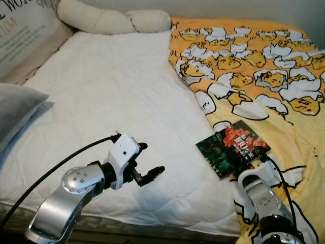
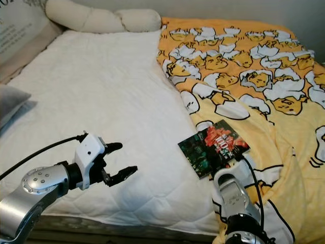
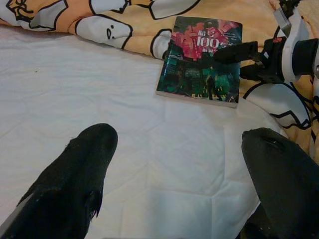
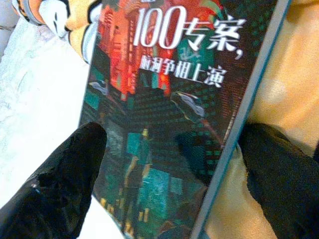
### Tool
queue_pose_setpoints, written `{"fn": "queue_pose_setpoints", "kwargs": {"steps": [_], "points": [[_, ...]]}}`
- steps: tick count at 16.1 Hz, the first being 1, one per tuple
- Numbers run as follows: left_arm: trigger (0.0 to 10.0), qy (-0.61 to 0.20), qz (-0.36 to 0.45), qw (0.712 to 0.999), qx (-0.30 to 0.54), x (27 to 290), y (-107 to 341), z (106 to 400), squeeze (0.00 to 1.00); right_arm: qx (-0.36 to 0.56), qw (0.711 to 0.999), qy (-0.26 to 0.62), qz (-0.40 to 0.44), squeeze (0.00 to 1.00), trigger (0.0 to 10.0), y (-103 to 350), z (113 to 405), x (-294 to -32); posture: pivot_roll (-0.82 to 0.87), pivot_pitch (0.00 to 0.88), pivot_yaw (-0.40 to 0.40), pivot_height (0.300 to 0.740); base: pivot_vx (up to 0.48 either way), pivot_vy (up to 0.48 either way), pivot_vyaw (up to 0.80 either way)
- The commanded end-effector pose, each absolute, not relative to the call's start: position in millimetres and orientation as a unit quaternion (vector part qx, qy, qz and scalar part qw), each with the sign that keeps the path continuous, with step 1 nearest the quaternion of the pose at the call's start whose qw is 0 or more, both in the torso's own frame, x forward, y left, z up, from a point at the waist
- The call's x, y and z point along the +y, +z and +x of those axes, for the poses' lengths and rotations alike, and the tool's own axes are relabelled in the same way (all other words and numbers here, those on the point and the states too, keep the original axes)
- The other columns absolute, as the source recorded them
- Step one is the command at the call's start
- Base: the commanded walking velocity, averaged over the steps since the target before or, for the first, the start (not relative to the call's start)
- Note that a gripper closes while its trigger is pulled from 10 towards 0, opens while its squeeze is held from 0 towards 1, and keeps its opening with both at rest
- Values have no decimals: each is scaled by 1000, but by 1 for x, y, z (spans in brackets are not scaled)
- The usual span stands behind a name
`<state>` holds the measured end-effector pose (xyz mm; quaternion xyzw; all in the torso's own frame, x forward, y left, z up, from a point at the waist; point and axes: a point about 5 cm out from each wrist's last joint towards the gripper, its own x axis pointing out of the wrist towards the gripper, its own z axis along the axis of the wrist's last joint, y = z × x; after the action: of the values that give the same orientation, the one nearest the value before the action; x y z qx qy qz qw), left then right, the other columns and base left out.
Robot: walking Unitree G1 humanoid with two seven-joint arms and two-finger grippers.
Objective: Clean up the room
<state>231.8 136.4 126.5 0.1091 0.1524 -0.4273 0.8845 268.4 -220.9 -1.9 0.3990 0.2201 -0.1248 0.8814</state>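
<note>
Book [image 1: 232, 148] lying flat, cover up, on the bed [image 1: 117, 101], partly on the white quilted mattress cover [image 1: 101, 112] and partly on the yellow blanket [image 1: 254, 66] with the cartoon egg print. Dark green and red cover with white Chinese characters and the number 100. Long axis of the book running diagonally across the bed edge line: red title end pointing away from the robot and toward the blanket side, green end pointing toward the foot edge of the bed.

Right tool [image 4: 169, 164] at the near end of the book, fingers apart: one finger [image 4: 65, 174] over the green cover side, the other finger [image 4: 284, 174] on the yellow blanket just beside the book's long edge. Open, not closed on the book; whether the fingers touch the cover cannot be told.

Left tool [image 1: 147, 162] hovering above the white cover, well apart from the book, open, holding nothing, pointing toward the book.

Far from the book, at the head of the bed, a long cream bolster pillow [image 1: 111, 20]; a grey pillow [image 1: 18, 109] near the white side's edge.
</note>
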Motion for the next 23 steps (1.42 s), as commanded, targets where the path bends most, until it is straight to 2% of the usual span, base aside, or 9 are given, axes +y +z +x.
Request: {"fn": "queue_pose_setpoints", "kwargs": {"steps": [1,4,7,10,12,13,14,15,23], "points": [[10000,-424,117,885,152,139,128,234,0,224,880,-126,400,0,10000,-7,266,-220,95,0,58,740,0,0,0],[10000,-423,121,886,149,141,130,232,0,157,862,-112,469,0,10000,-7,267,-224,119,0,75,740,0,0,0],[10000,-423,118,886,146,143,134,228,0,84,846,-41,525,0,10000,4,272,-219,145,0,80,740,0,0,0],[10000,-422,117,887,147,144,134,227,0,56,844,-12,533,0,10000,9,275,-216,151,0,76,740,0,0,0],[10000,-421,116,888,145,143,134,227,0,46,847,16,530,0,6588,14,280,-212,154,0,69,740,0,0,0],[10000,-420,115,889,145,143,134,227,0,50,848,21,528,0,3137,14,281,-211,156,0,68,740,0,0,0],[10000,-419,115,889,145,143,133,227,0,56,850,14,524,0,353,13,283,-211,156,0,67,740,0,0,0],[10000,-418,115,889,145,142,133,227,0,63,850,4,524,0,0,12,284,-211,159,0,64,740,0,0,0],[10000,-418,117,889,143,140,132,228,0,84,850,-37,518,0,0,8,288,-213,158,0,54,740,0,0,0]]}}
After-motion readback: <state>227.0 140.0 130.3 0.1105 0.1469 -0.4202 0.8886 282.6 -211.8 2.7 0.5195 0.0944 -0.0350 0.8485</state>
